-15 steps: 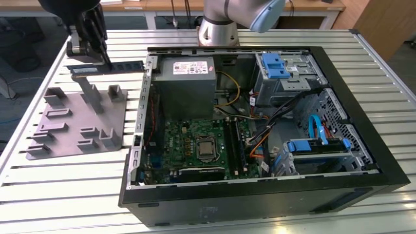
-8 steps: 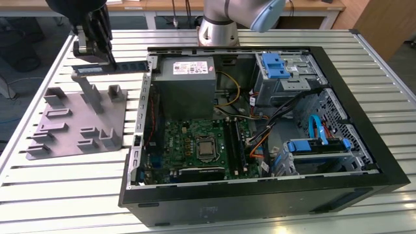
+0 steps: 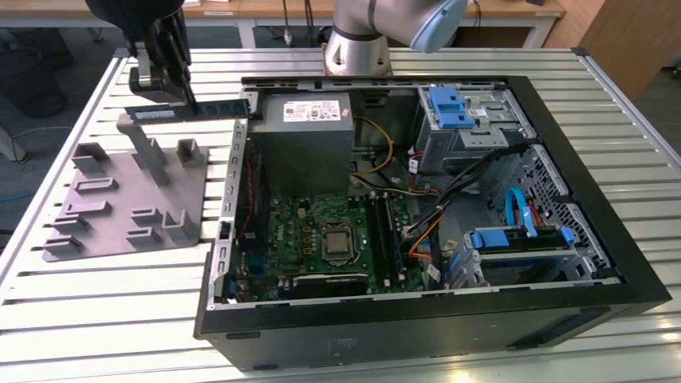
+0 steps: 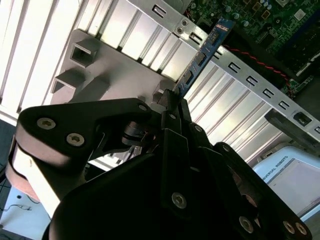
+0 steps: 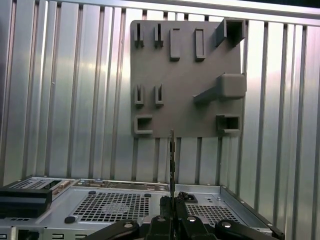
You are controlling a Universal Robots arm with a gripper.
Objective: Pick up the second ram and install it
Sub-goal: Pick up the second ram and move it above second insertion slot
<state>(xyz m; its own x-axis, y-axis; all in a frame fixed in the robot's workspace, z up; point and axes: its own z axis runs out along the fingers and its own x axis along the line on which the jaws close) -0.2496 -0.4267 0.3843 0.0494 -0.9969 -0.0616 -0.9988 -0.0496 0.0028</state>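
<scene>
Above holder plate: second ram (image 3: 226, 107) hangs level in the air over the grey holder plate (image 3: 117, 207), just beside the case wall on the exterior view's left.
Gripper: gripper (image 3: 186, 100) is clamped on the stick near its middle. In the second wrist view the fingers (image 4: 169, 125) pinch its edge and the blue board pokes out past them.
Ram pose: edge-on in the first wrist view, plate behind it, not touching any peg.
Done: pick-up looks finished, since the stick is clear of the plate.
Left: the install. The ram is outside the computer case (image 3: 426, 319) and well apart from the motherboard (image 3: 309, 231).
Slots: long black ram slots (image 3: 385, 231) sit beside the CPU socket. Can't tell if one is already filled.
Writing: pale sticker (image 3: 314, 110) on the power supply (image 3: 303, 140), print too small to make out. Pale patch on the ram, likely its sticker, nothing legible. White housing (image 4: 295, 175) with dark lettering in the second wrist view, not transcribed.
</scene>
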